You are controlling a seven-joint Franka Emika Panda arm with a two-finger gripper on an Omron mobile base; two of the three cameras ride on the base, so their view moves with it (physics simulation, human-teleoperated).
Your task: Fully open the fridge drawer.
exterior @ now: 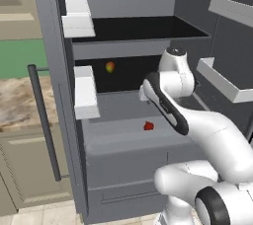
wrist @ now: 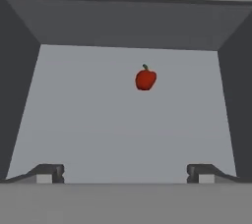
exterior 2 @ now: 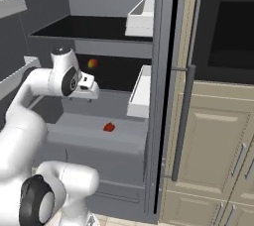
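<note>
Fridge (exterior: 54, 71) stands with both doors swung wide, its grey interior facing the robot in the two base views. White door bins (exterior: 85, 91) hang on the inner face of one door, one above the other, and more bins (exterior: 225, 78) sit on the opposite door. A long dark handle bar (exterior 2: 181, 121) runs vertically on the edge of the door seen in the right base view, beside beige cabinets (exterior 2: 213, 136).

Below the dark shelves, the fridge drawer (exterior: 123, 142) is pulled out toward the robot, its flat grey floor exposed from above and its plain front facing forward, above a lower drawer (exterior: 123, 194) with a grooved front. White arm (exterior: 207, 130) reaches over the open drawer, and the gripper (exterior 2: 89, 91) hangs above its floor, pointing down into it. In the hand view the two fingertips (wrist: 49, 173) stand wide apart with nothing between them.

A small red pepper (wrist: 145, 78) lies on the drawer floor, well clear of the fingers. A little round yellow-red fruit (exterior: 110, 66) sits on the dark shelf behind.
</note>
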